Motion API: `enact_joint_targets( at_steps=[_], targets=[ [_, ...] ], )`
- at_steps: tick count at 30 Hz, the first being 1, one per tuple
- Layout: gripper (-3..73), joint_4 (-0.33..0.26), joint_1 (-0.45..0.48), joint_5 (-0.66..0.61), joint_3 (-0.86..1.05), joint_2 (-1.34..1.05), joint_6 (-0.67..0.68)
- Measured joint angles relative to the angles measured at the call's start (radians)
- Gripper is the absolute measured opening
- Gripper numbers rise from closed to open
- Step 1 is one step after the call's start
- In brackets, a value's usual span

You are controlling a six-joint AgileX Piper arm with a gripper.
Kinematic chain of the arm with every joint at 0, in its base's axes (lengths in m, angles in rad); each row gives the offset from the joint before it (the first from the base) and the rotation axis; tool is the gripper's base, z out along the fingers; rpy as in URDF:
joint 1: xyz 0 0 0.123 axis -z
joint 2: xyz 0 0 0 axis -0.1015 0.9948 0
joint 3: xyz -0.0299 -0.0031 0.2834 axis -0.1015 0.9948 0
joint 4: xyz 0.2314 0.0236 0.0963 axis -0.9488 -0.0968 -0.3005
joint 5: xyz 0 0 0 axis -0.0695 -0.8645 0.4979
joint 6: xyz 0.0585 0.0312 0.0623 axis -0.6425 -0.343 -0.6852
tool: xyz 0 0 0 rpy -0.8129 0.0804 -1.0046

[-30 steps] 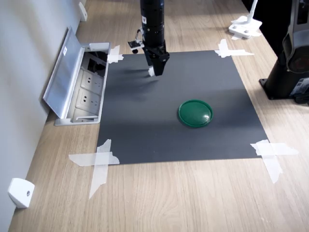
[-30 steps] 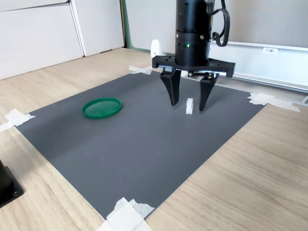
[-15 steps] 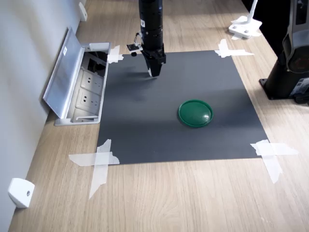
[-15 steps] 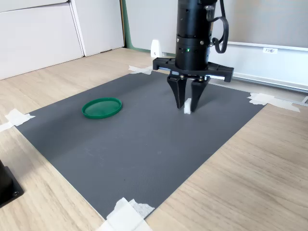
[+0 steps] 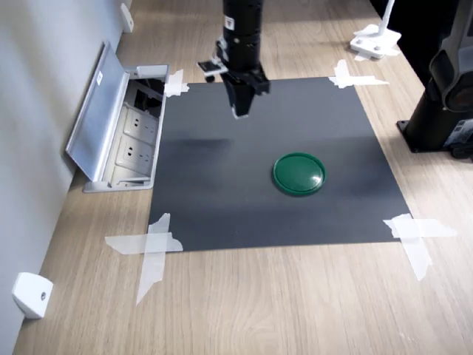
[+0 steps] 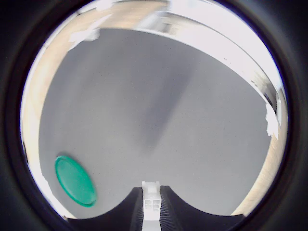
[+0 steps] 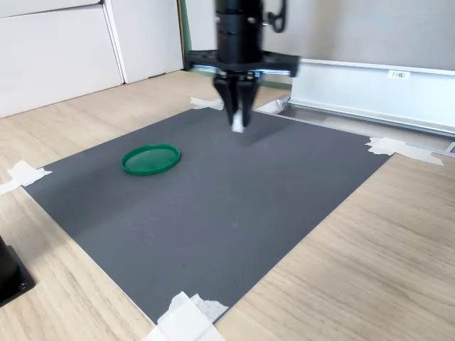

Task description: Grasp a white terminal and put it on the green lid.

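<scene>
White terminal (image 6: pixel 151 201) sits pinched upright between my gripper's (image 7: pixel 238 122) closed jaws, raised clear of the grey mat (image 7: pixel 213 199). My target, the green lid (image 7: pixel 150 158), lies well apart, toward the second exterior view's left and nearer that camera.

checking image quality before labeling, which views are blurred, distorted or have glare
Wrist view: heavy fisheye with a black round border, washed-out glare along the upper rim; the white terminal in the hand is fairly sharp. Second exterior view: the hand is slightly motion-blurred, the mat sharp. First exterior view: even light, a small sheen on the green lid.
</scene>
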Motion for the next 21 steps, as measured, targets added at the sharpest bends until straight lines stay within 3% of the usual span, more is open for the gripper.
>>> enact_joint_targets(
  at_steps=[15, 21],
  targets=[
    [8.3, -0.015, -0.249, 0.065, 0.238, -0.113, -0.012],
    [8.3, -0.02, -0.277, 0.108, 0.267, -0.113, -0.025]
  ],
)
